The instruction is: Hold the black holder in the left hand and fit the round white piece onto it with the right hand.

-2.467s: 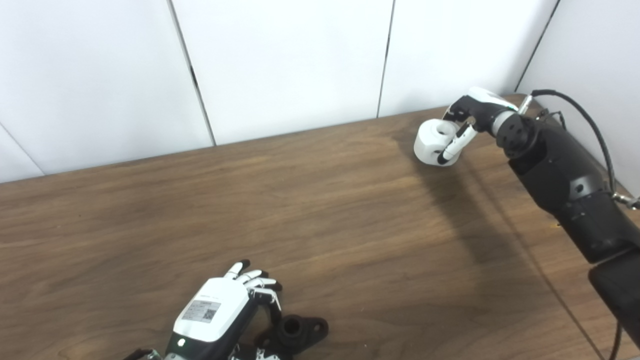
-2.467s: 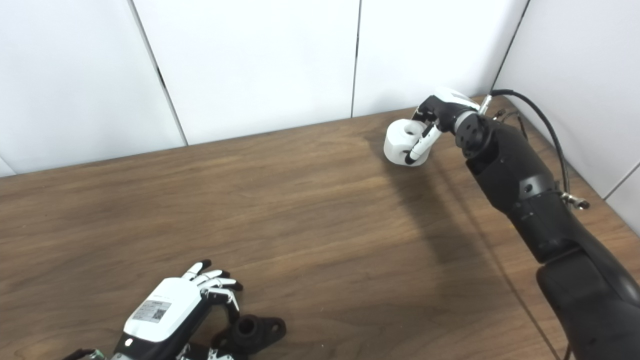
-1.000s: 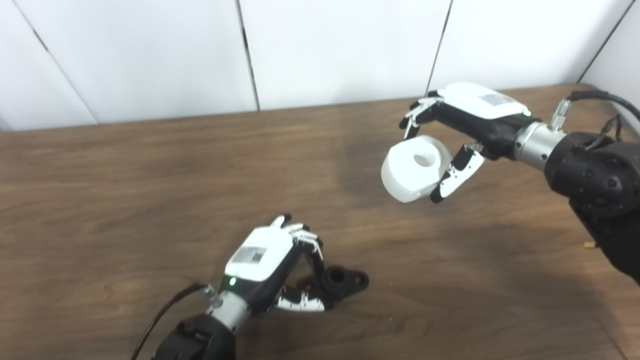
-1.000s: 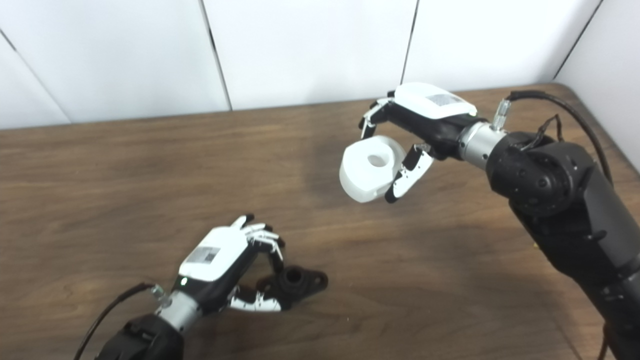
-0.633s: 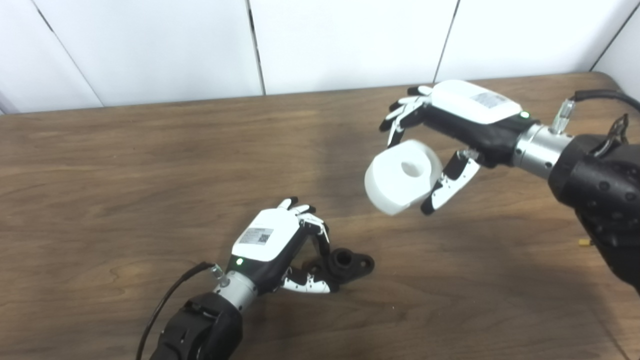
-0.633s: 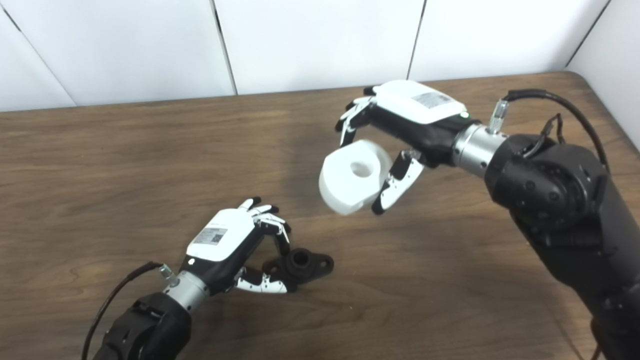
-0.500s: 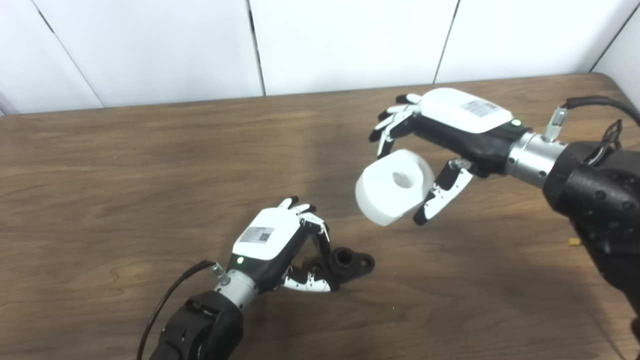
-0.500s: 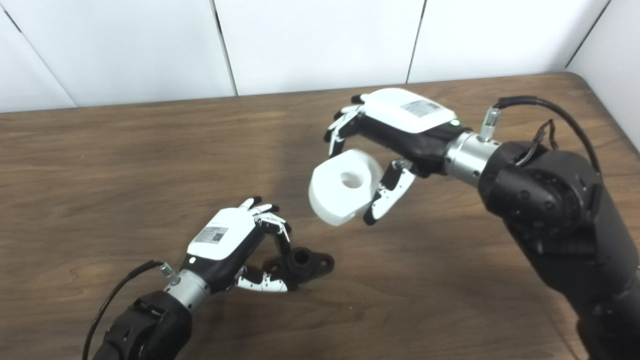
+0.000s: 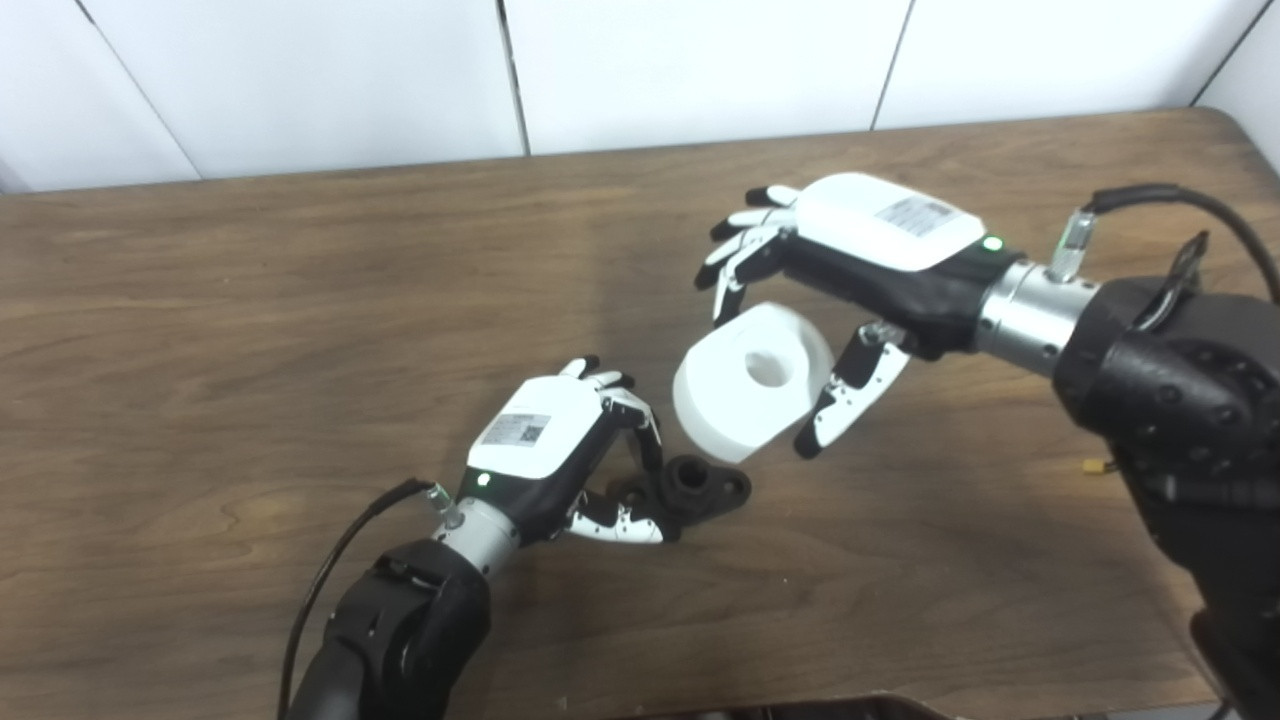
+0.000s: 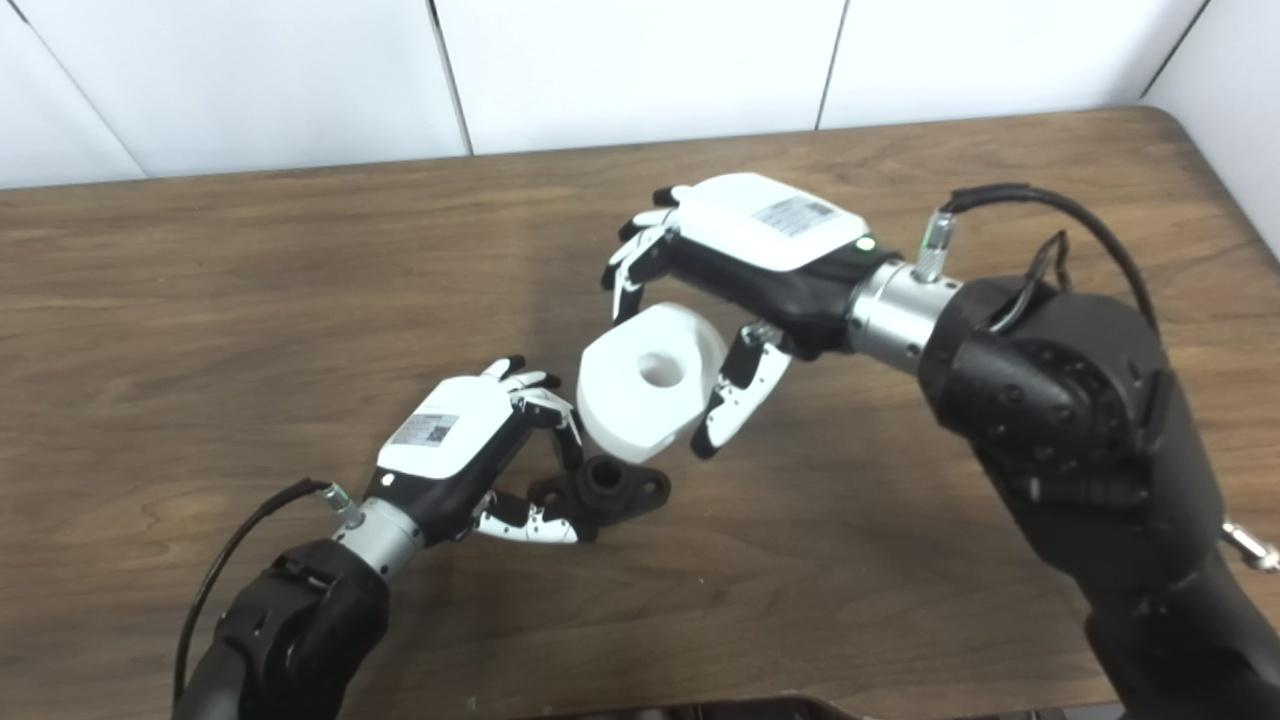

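Round white piece (image 9: pixel 752 383) above black holder (image 9: pixel 703 486)

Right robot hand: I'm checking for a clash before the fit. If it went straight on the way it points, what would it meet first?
Probably the left robot hand, whose fingers hold the black holder; the round white piece it carries leads. Depth is unclear.

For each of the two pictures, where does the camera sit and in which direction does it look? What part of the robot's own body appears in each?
Left eye view: on the head, looking down at the wooden table; both arms enter from below, left hand on the black holder.
Right eye view: beside it, a little to the right, same downward look; the right hand grips the round white piece.
Shared: both show the same hands, parts and white wall, only shifted sideways.
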`<state>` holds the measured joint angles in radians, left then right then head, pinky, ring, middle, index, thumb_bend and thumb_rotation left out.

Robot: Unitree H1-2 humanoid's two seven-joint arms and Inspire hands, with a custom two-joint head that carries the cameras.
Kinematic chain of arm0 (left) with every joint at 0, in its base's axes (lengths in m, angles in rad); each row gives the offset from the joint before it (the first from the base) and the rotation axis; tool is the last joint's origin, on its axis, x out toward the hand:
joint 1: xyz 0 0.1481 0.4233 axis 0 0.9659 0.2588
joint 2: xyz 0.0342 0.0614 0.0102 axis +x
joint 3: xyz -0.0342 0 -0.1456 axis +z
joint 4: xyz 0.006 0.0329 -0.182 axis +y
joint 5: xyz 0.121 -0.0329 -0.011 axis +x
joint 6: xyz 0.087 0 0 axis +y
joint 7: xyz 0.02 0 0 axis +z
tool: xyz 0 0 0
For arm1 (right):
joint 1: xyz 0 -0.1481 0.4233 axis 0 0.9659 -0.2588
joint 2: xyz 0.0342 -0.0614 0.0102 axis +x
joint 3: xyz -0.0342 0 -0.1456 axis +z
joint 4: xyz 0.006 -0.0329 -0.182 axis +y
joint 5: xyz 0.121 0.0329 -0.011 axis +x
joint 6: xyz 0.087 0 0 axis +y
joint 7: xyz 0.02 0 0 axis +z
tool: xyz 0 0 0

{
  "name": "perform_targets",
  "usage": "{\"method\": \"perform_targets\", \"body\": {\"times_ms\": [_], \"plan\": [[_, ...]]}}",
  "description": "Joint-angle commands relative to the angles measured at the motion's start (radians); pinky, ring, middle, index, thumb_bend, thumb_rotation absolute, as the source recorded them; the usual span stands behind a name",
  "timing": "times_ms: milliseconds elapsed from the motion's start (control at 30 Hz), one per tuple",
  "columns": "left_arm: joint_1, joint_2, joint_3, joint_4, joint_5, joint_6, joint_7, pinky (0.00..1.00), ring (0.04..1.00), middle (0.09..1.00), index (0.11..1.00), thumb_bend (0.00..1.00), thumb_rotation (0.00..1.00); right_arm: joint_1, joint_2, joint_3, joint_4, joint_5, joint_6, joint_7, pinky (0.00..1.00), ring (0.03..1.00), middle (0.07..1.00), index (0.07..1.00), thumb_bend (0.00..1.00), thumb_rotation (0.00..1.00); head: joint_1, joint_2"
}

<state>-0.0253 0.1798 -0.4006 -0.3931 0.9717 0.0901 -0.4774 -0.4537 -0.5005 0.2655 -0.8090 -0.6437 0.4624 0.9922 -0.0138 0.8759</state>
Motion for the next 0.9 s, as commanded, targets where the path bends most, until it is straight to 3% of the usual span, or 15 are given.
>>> {"method": "perform_targets", "body": {"times_ms": [0, 867], "plan": [[-0.012, 0.007, -0.006, 0.007, -0.002, 0.008, -0.017, 1.00, 0.890, 0.798, 0.487, 0.52, 0.06, -0.019, 0.005, -0.006, -0.030, -0.012, -0.004, -0.016, 1.00, 0.902, 0.794, 0.483, 0.53, 0.14, -0.001, 0.001], [-0.021, 0.003, -0.012, 0.003, 0.002, 0.018, -0.025, 1.00, 0.889, 0.800, 0.487, 0.52, 0.06, 0.032, 0.032, 0.045, 0.029, -0.006, -0.060, -0.048, 1.00, 0.901, 0.789, 0.482, 0.52, 0.15, -0.011, 0.014]]}}
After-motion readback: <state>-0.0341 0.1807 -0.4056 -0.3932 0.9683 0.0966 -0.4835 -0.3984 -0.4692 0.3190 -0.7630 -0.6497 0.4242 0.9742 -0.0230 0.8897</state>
